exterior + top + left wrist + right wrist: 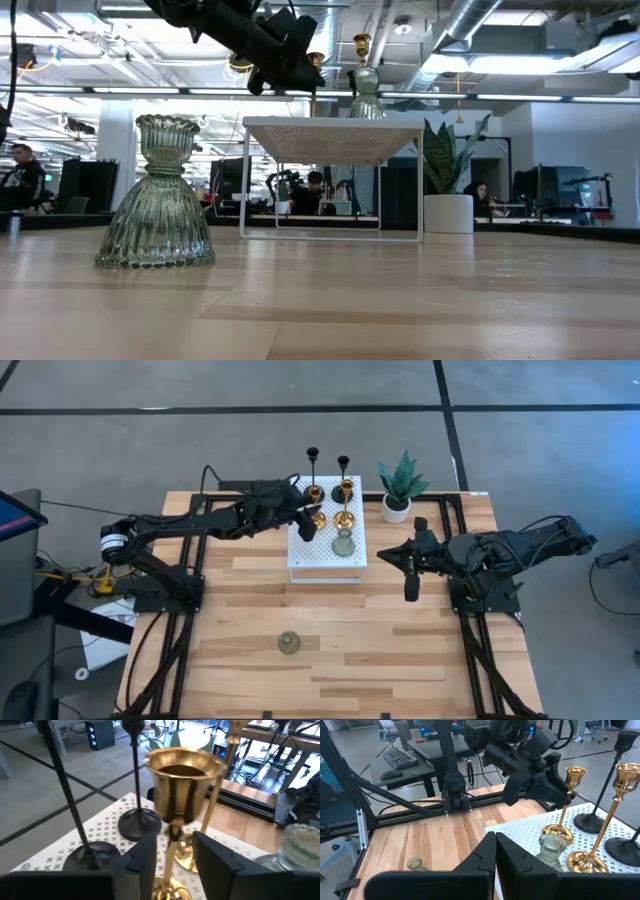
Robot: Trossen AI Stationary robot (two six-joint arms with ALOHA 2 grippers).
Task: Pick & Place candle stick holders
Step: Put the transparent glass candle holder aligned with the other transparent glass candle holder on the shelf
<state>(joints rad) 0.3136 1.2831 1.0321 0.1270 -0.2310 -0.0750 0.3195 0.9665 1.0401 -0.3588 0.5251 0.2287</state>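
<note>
Tabletop: I see a pale wooden tabletop point(400, 650) with a white perforated stand point(327, 556) set toward its far middle.
Left claw: my left claw point(312, 513) reaches over the stand's left side; in its wrist view the two fingers point(145, 857) sit either side of a gold holder's stem with a gap showing, so the claw is partly open around the stem and I cannot tell whether it touches.
Gold holder at claw: this gold candle stick holder point(181, 795) stands upright on the stand, its cup above the fingers.
Second gold holder: the other gold holder point(345, 495) stands just beyond, toward the stand's right.
Black holders: two slim black holders point(313, 460) point(343, 466) stand upright at the stand's far edge, side by side.
Grey-green holder on stand: one squat pale holder point(343, 544) sits on the stand's near right part, close to the gold ones.
Grey-green holder loose: the other pale holder point(289, 643) stands alone on the bare tabletop, well apart from the stand, near the front; in the low view it looms at left point(157, 195).
Right claw: my right claw point(410, 589) waits over the tabletop to the right of the stand, fingers pressed together, holding nothing.
Plant: a potted plant point(398, 485) in a white pot stands just right of the stand's far corner.
</note>
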